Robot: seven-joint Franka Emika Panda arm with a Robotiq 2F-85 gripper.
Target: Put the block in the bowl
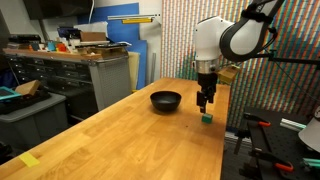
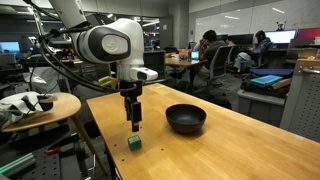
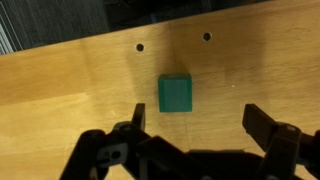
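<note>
approach step, i reckon: my pincer (image 2: 135, 124) hangs open above the block (image 3: 176, 93), which sits on the table (image 2: 230, 150) just under its tips, apart from them. the bowl (image 2: 186, 119) stands off to one side. next i'd lower, centre and close.

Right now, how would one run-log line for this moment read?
gripper: open, above block, not touching | block: on table, outside bowl | task: grasp not yet done

end effector (image 1: 205, 104) above block (image 1: 208, 118), bowl (image 1: 166, 100) nearby
</note>
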